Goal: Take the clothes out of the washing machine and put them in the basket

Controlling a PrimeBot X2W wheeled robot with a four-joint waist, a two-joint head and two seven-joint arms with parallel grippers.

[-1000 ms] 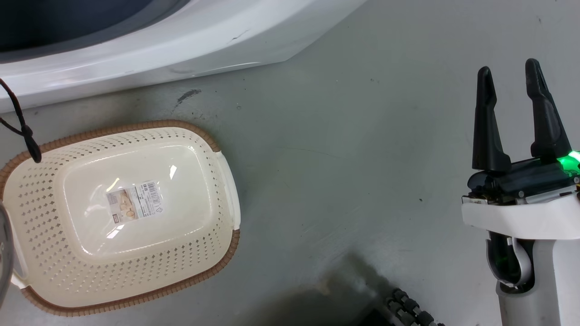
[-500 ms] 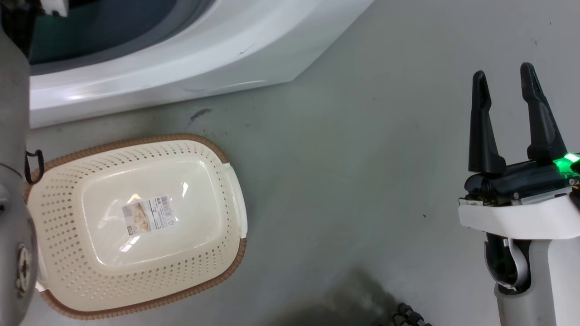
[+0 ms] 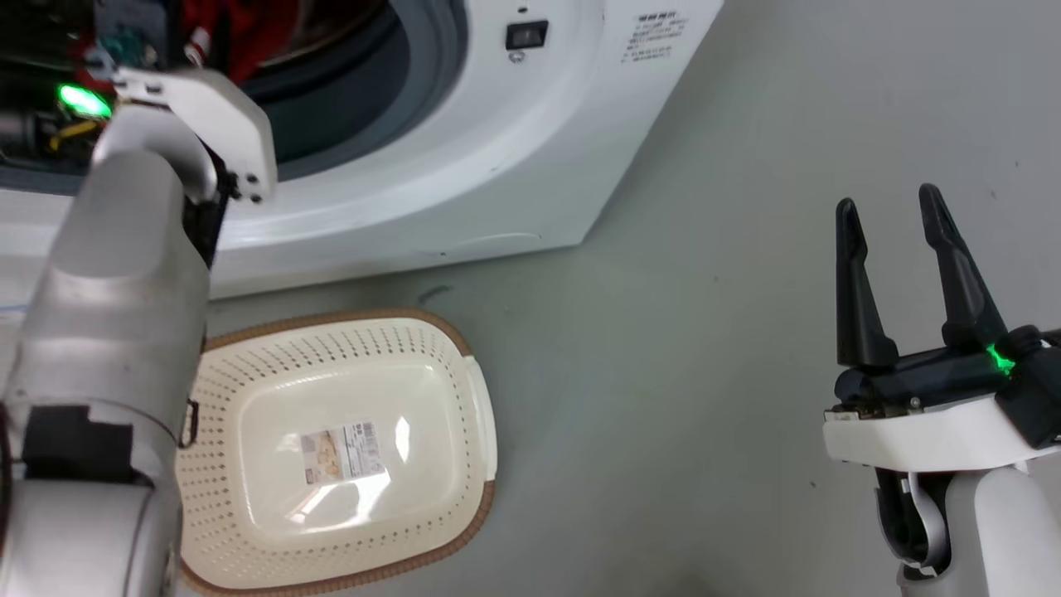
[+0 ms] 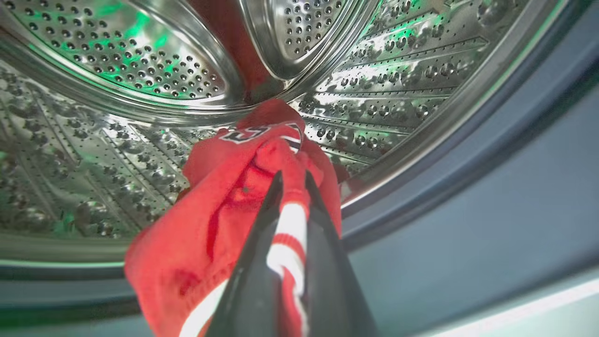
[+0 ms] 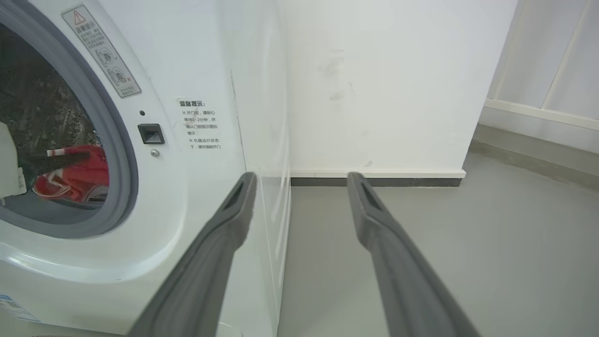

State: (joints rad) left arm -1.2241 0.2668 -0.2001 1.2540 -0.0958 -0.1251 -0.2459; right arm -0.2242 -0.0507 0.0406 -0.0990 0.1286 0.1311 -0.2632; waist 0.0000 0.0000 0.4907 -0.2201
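The washing machine (image 3: 497, 166) stands open at the top of the head view, with red clothes (image 3: 228, 33) showing in its porthole. My left arm (image 3: 124, 249) reaches into the drum (image 4: 117, 70). In the left wrist view my left gripper (image 4: 292, 180) is shut on a fold of the red clothes (image 4: 210, 224), a jersey with white trim and numerals, held just above the drum floor. The cream basket (image 3: 331, 319) sits on the floor below the porthole with only a sticker inside. My right gripper (image 3: 891, 215) hangs open off to the right, holding nothing.
The right wrist view looks along the open right gripper (image 5: 299, 180) past the washing machine's (image 5: 196, 140) front corner to a white wall (image 5: 374, 84) and grey floor (image 5: 468, 243). The red clothes (image 5: 79, 175) show through the porthole there.
The head camera has tilted up, so basket and right gripper sit lower in the picture and the porthole shows. My left arm has come into view, reaching into the drum.
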